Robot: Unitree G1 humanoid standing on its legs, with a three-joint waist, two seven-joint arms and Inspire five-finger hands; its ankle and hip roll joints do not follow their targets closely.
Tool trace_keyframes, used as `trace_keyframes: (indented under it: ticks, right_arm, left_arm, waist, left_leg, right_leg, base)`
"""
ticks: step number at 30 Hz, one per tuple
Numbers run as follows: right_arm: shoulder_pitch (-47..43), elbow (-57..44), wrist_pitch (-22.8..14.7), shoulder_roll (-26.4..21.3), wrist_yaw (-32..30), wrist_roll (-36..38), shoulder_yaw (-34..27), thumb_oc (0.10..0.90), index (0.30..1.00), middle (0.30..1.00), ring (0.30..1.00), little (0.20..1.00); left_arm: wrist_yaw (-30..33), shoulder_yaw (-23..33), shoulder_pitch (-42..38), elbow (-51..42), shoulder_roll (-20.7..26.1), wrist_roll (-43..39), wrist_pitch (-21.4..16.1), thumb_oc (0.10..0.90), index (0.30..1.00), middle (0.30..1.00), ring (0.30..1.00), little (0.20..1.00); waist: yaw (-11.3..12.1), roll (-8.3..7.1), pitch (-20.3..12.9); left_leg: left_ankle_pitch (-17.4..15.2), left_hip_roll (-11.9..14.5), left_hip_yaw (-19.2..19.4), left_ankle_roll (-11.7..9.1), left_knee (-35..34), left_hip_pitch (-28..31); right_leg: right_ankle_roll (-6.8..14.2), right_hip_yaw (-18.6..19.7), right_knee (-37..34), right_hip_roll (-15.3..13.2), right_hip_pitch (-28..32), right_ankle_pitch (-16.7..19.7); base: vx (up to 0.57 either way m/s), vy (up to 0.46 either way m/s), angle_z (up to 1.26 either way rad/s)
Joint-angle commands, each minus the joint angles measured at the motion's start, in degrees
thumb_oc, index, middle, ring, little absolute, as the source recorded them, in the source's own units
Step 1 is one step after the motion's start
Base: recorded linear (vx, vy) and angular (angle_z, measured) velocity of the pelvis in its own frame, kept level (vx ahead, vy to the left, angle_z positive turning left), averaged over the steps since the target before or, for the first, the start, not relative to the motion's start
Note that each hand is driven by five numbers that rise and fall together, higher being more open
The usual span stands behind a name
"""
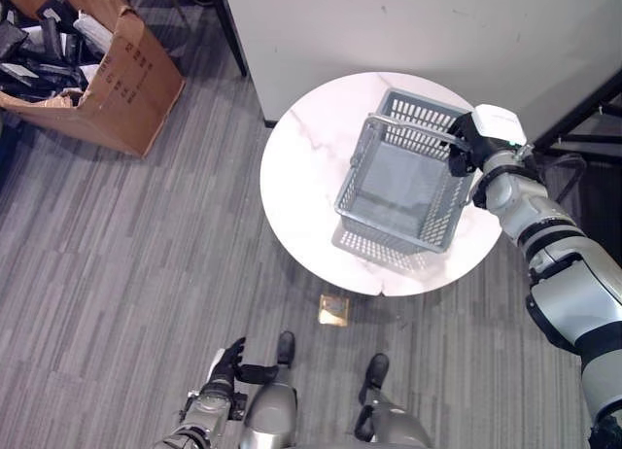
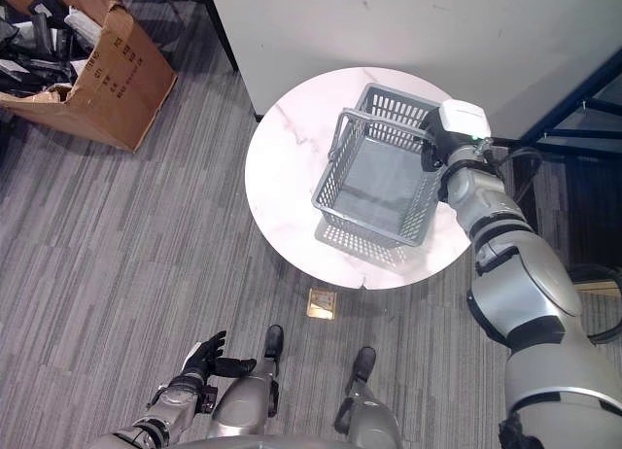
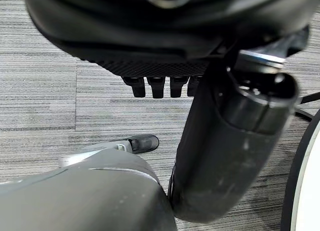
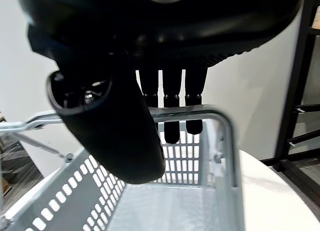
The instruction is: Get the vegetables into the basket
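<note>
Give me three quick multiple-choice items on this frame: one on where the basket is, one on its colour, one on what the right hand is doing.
1. Where is the basket?
A. on the round table
B. on the floor
C. inside the cardboard box

2. What colour is the basket?
A. red
B. grey
C. green

3. What is the right hand doing?
A. hanging by the leg
B. lying flat on the table
C. curling round the basket handle

Answers: 1 A, it sits tilted on the white tabletop; 2 B, slotted grey plastic walls; 3 C, the right wrist view shows fingers hooked over the bar.

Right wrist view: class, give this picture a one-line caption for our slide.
The right hand curls round the handle of an empty grey basket on the white round table.
</note>
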Motion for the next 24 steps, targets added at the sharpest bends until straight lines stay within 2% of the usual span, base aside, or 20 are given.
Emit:
trace_keyframes:
  ticks: [1,7,8,9,10,11,16,19,24]
  right_arm:
    - [-7.92,-0.55,-1.18,-1.38,-3.87,0.91,1.54,0.400,0.300,0.300,0.300,0.300]
    - [-4.35,-8.83,-1.87,-0.70,-2.47,0.00,2.02,0.400,0.300,0.300,0.300,0.300]
    - [-1.55,-19.27,-2.40,-2.33,-2.12,-0.41,1.47,0.400,0.300,0.300,0.300,0.300]
    - [-1.46,-19.39,-2.33,-2.39,-2.08,-0.42,1.41,0.400,0.300,0.300,0.300,0.300]
    - [0.75,-28.10,-2.87,-4.66,-1.14,-1.54,1.44,0.400,0.300,0.300,0.300,0.300]
    - [0.92,-28.32,-2.76,-4.77,-1.06,-1.56,1.31,0.400,0.300,0.300,0.300,0.300]
    - [10.80,-45.86,-5.03,-9.50,2.19,-0.74,-3.02,0.400,0.300,0.300,0.300,0.300]
    - [20.85,-57.10,-7.37,-12.03,5.08,2.30,-8.79,0.400,0.300,0.300,0.300,0.300]
    - [29.30,-64.71,-9.02,-14.64,7.80,4.64,-14.22,0.400,0.300,0.300,0.300,0.300]
  left_arm:
    - [0.84,-4.46,1.00,3.37,0.50,1.78,0.76,0.900,1.000,1.000,1.000,1.000]
    - [0.50,-3.61,1.47,3.62,0.31,3.10,1.19,0.900,1.000,1.000,1.000,1.000]
    - [0.40,-2.41,1.91,3.74,0.18,3.77,1.61,0.900,1.000,1.000,1.000,1.000]
    - [0.40,-2.43,1.93,3.74,0.19,3.78,1.62,0.900,1.000,1.000,1.000,1.000]
    - [0.13,-1.16,2.65,3.69,0.25,4.69,1.96,0.900,1.000,1.000,1.000,1.000]
    - [0.13,-1.22,2.68,3.68,0.27,4.70,1.96,0.900,1.000,1.000,1.000,1.000]
    - [-0.92,2.55,4.45,4.52,0.14,7.62,3.13,0.900,1.000,1.000,1.000,1.000]
    - [-2.01,5.56,6.53,5.25,0.28,9.45,3.60,0.900,1.000,1.000,1.000,1.000]
    - [-2.96,7.88,7.88,6.16,0.64,11.59,3.79,0.900,1.000,1.000,1.000,1.000]
  waist:
    - [0.05,-2.57,-1.31]
    - [-0.97,-2.96,-1.79]
    - [-1.98,-3.31,-2.13]
    - [-1.94,-3.32,-2.12]
    - [-2.77,-3.73,-2.49]
    - [-2.69,-3.74,-2.47]
    - [-4.87,-4.46,-3.78]
    - [-6.49,-4.47,-5.01]
    - [-7.66,-4.49,-6.00]
  left_leg:
    - [1.60,-1.41,1.12,-0.57,-1.43,0.16]
    - [0.98,-1.29,1.85,-0.36,-1.43,1.48]
    - [0.49,-1.25,2.41,-0.17,-1.43,2.46]
    - [0.48,-1.25,2.42,-0.17,-1.43,2.51]
    - [0.05,-1.19,2.99,-0.03,-1.43,3.39]
    - [0.03,-1.19,3.02,-0.03,-1.43,3.46]
    - [-0.99,-1.17,4.42,0.16,-1.43,5.79]
    - [-1.85,-1.12,5.79,0.46,-1.43,7.76]
    - [-2.63,-1.24,7.64,0.76,-1.43,9.90]
  right_leg:
    - [4.34,5.18,2.71,-3.58,-1.20,1.82]
    - [4.35,5.76,2.86,-3.65,-0.65,1.69]
    - [4.37,6.11,3.20,-3.76,-0.34,1.60]
    - [4.37,6.13,3.20,-3.76,-0.30,1.59]
    - [4.40,6.55,3.44,-3.83,-0.02,1.47]
    - [4.41,6.58,3.45,-3.83,0.03,1.46]
    - [4.54,7.37,3.76,-4.05,1.26,1.19]
    - [4.80,8.23,3.98,-4.07,2.04,1.02]
    - [5.14,9.24,3.98,-4.08,2.65,1.12]
  base:
    - [0.00,0.000,0.00]
    - [0.00,0.012,-0.02]
    - [-0.01,0.036,-0.07]
    - [0.00,0.045,-0.08]
    - [0.01,0.016,-0.13]
    - [0.02,0.029,-0.17]
    - [0.02,0.024,-0.13]
    - [0.02,0.033,-0.14]
    - [0.01,0.032,-0.22]
